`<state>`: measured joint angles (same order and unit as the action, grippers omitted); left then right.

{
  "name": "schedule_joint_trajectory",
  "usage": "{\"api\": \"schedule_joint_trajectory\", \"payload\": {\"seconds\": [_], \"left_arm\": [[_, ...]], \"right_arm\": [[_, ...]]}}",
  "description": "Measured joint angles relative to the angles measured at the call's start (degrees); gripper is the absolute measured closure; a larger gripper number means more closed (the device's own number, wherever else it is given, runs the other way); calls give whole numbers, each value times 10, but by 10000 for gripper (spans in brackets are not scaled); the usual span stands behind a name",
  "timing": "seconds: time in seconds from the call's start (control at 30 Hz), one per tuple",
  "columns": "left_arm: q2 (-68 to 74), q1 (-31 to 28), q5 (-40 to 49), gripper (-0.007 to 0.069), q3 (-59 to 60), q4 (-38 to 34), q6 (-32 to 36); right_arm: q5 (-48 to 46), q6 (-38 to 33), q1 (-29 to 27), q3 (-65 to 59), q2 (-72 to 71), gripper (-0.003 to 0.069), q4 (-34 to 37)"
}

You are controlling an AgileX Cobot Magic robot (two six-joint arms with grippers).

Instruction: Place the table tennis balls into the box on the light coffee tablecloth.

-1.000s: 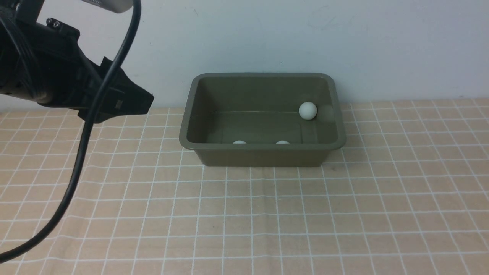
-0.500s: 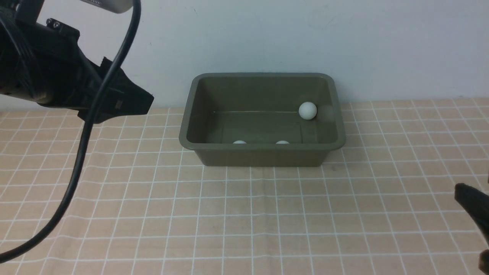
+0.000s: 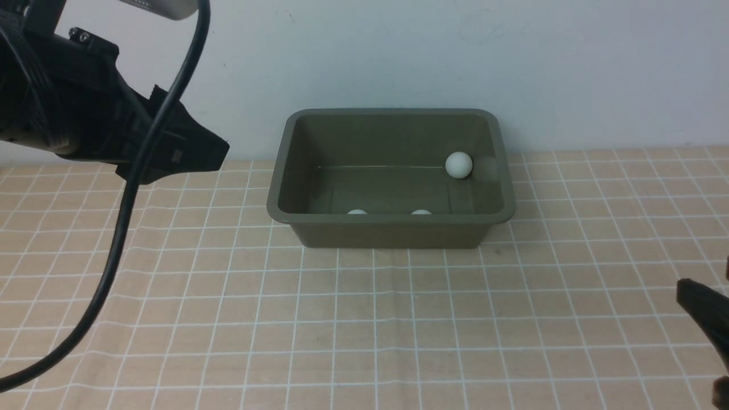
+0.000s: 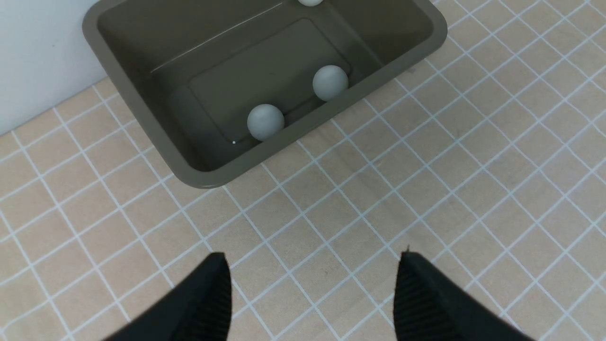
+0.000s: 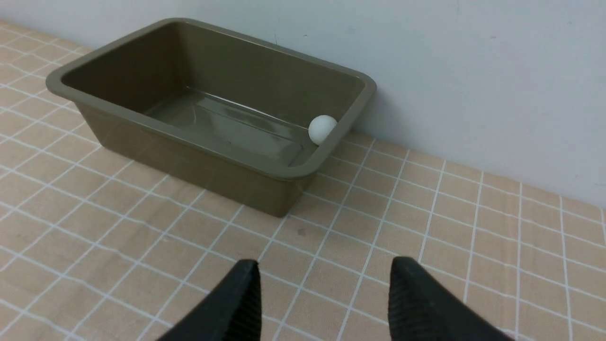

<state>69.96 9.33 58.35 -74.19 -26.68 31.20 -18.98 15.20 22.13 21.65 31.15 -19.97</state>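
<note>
All three balls (image 3: 458,164) lie inside the box (image 3: 392,218) on the tablecloth (image 3: 364,319). Spread and empty: left gripper (image 4: 312,284), right gripper (image 5: 324,293). Placing looks complete; the next move likely only retracts the arms.

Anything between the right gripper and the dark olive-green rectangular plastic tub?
Only bare light beige grid-patterned tablecloth lies between the right gripper, whose jaws stand open and empty, and the dark olive-green rectangular plastic tub. The right wrist view shows this.
</note>
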Motion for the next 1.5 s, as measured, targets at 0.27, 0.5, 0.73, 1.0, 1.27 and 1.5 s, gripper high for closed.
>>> {"api": "schedule_joint_trajectory", "payload": {"seconds": [0.27, 0.5, 0.73, 1.0, 1.27, 1.5], "left_arm": [[0, 0, 0, 239, 0, 0, 5], [0, 0, 1, 239, 0, 0, 6], [0, 0, 1, 239, 0, 0, 6], [0, 0, 1, 239, 0, 0, 6], [0, 0, 1, 239, 0, 0, 9], [0, 0, 13, 239, 0, 0, 10]], "right_arm": [[0, 0, 0, 0, 0, 312, 0], [-1, 3, 0, 0, -5, 312, 40], [-3, 7, -14, 0, -28, 312, 51], [0, 8, -137, -8, -93, 312, 35], [-5, 8, -210, -87, -179, 312, 61], [-13, 8, -231, -140, -242, 312, 73]]}}
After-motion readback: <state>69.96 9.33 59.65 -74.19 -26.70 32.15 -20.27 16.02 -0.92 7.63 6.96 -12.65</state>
